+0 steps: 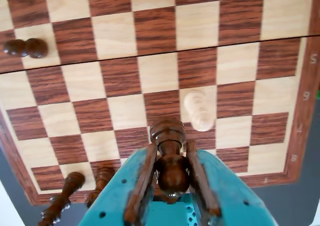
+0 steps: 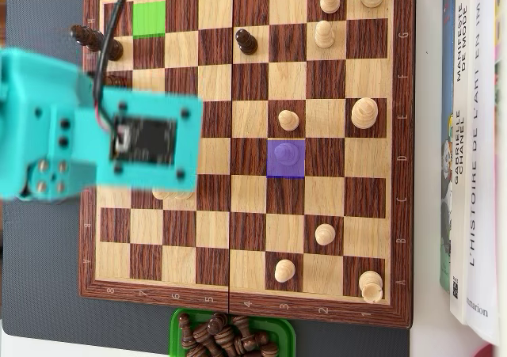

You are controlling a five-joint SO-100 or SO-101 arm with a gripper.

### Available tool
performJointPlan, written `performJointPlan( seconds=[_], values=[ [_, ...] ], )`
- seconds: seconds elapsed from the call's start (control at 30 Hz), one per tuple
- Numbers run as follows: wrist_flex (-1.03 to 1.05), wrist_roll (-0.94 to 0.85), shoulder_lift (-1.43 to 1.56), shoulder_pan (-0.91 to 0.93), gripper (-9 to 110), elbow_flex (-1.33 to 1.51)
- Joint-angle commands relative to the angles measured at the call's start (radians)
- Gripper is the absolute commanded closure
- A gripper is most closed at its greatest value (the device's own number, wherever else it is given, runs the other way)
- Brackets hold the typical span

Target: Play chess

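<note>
Teal and close to the lens, the gripper [image 1: 170,173] fills the six o'clock edge of the wrist view, its two brown-faced fingers [image 1: 142,178] pressed against a dark chess piece [image 1: 169,158] that stands pinched between them, the turned collar of the piece showing just above the fingertips. At about one o'clock from that piece, a pale pawn [image 1: 199,110] stands on the chessboard [image 1: 235,60]. Two dark pieces [image 1: 65,198] show near seven o'clock at the board's corner, and another dark piece [image 1: 25,47] sits at ten o'clock.

From the overhead view, the teal arm [image 2: 95,139] covers the board's nine o'clock side, hiding the gripper and the held piece beneath it. A green square [image 2: 149,18] is marked at eleven o'clock and a purple square [image 2: 285,159] just right of centre. White pieces [image 2: 325,34] are scattered over the three o'clock half. A green tray [image 2: 176,333] of dark pieces sits at six o'clock, just off the board, and books [image 2: 471,151] lie along three o'clock.
</note>
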Motion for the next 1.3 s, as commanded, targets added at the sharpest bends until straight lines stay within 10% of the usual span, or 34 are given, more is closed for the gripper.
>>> performJointPlan(
  seconds=[0.0, 1.27],
  values=[
    [0.002, -0.083, 0.011, 0.112, 98, -0.052],
    [0.003, -0.503, -0.89, 0.591, 91, -0.69]
  ],
)
